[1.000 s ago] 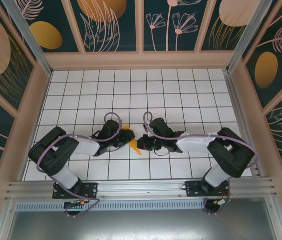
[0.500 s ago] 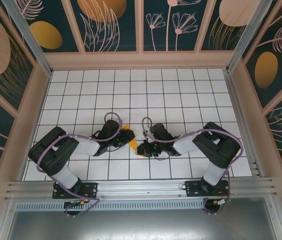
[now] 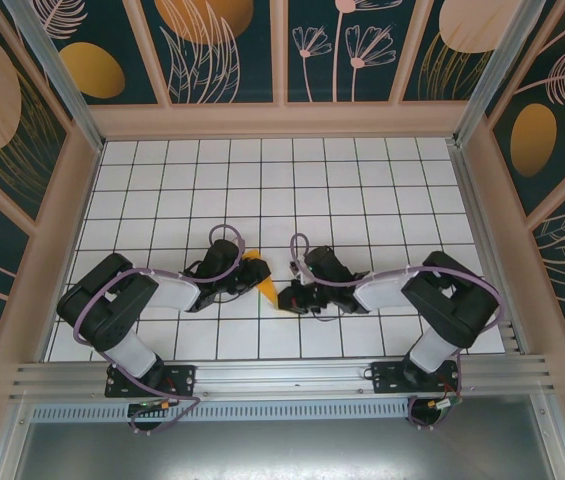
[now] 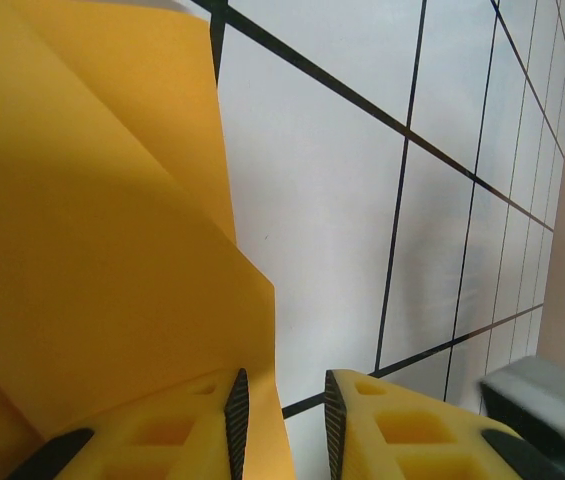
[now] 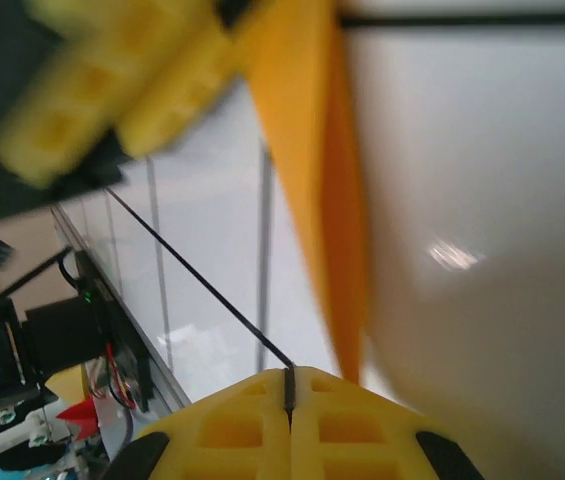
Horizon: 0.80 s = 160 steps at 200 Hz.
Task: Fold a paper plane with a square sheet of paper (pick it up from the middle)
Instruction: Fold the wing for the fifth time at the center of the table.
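The orange-yellow square sheet of paper (image 3: 264,284) is folded into a pointed, creased shape near the table's middle, between both grippers. My left gripper (image 3: 245,282) stands open a little. In the left wrist view the paper (image 4: 92,220) rises over its left finger, and one edge lies between the jaws against the left pad, with white table showing beside it. My right gripper (image 3: 284,298) is nearly shut, low over the paper's near tip. In the right wrist view the paper (image 5: 312,180) tapers down beside that gripper (image 5: 289,375), and the left gripper's fingers (image 5: 112,100) show blurred at top left.
The white gridded table (image 3: 362,180) is walled at the back and on both sides by patterned panels (image 3: 222,50). A metal rail (image 3: 282,380) runs along the near edge by the arm bases.
My right gripper has shifted down and slightly toward the near edge, by the paper's near tip, and its elbow has swung a little. The left arm and the paper it holds up have stayed put.
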Tool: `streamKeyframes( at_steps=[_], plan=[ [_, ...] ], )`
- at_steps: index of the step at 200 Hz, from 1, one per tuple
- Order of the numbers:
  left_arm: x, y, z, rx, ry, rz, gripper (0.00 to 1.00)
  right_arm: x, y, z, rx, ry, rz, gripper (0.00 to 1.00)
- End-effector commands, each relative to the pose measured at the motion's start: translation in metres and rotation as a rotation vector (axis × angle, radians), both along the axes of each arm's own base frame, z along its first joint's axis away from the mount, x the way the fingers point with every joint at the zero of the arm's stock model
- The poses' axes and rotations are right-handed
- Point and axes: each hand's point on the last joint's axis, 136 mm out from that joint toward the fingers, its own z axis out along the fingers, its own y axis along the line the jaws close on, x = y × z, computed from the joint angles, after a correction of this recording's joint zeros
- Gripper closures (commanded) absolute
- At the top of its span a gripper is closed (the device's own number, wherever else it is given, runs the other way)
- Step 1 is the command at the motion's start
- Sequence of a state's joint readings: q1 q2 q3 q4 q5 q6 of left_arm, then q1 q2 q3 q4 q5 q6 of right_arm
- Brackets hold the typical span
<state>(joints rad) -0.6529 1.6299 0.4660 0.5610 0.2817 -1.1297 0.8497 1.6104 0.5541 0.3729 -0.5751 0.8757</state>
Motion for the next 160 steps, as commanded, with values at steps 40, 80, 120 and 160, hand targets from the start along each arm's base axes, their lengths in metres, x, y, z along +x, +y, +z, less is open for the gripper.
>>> streamKeyframes(
  at_steps=[40,80,120,160],
  plan=[
    [-0.008,0.022,-0.030,0.112,0.069,0.034,0.71,0.041,0.022,-0.001,-0.050,-0.037,-0.046,0.97],
    [-0.008,0.022,-0.030,0.113,0.068,0.033,0.71,0.025,0.009,-0.038,-0.095,0.058,-0.061,0.98],
    [-0.008,0.023,-0.032,0.118,0.070,0.040,0.71,0.002,-0.014,-0.047,-0.120,0.107,-0.063,0.98],
    [-0.007,0.022,-0.033,0.109,0.072,0.039,0.71,-0.013,-0.028,-0.049,-0.192,0.105,-0.038,0.97]
  ],
)
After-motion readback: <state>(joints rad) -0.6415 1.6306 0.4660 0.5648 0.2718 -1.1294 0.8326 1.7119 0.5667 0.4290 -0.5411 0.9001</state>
